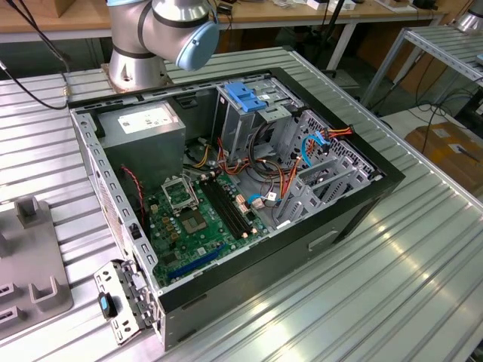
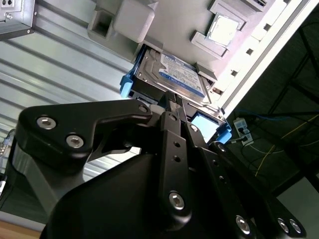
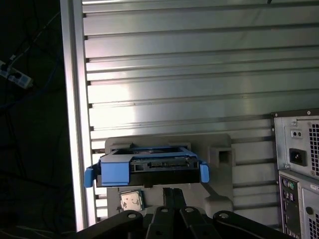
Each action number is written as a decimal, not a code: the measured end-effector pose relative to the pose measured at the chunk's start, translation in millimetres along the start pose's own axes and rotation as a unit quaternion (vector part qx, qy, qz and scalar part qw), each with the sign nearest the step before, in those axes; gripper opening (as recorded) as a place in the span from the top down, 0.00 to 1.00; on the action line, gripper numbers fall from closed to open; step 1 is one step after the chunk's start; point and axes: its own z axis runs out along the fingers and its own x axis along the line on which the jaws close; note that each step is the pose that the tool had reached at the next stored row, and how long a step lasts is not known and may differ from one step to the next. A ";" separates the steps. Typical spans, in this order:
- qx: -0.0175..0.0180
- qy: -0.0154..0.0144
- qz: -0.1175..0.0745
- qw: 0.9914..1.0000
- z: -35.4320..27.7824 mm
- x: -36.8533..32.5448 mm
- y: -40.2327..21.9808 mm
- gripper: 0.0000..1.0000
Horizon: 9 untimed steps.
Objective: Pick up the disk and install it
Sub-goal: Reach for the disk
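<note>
One pincer (image 2: 173,101), fingers drawn together on nothing, hangs just short of the one disk (image 2: 182,74). The disk stands on edge in its blue rail frame on one grey fixture (image 3: 217,142) on the ribbed bench (image 3: 199,74), beside one loose processor chip (image 3: 132,201). Neither pickup nor installation appears begun; farther off stands one open computer case (image 1: 332,226), one blue bracket (image 1: 245,96) topping its drive cage.
</note>
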 end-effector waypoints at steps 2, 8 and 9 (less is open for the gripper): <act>0.000 0.000 0.000 1.000 0.0 0.1 0.1 0.89; 0.000 0.000 0.000 1.000 1.0 7.0 2.3 0.89; 0.000 0.000 0.000 1.000 1.3 8.5 2.9 0.89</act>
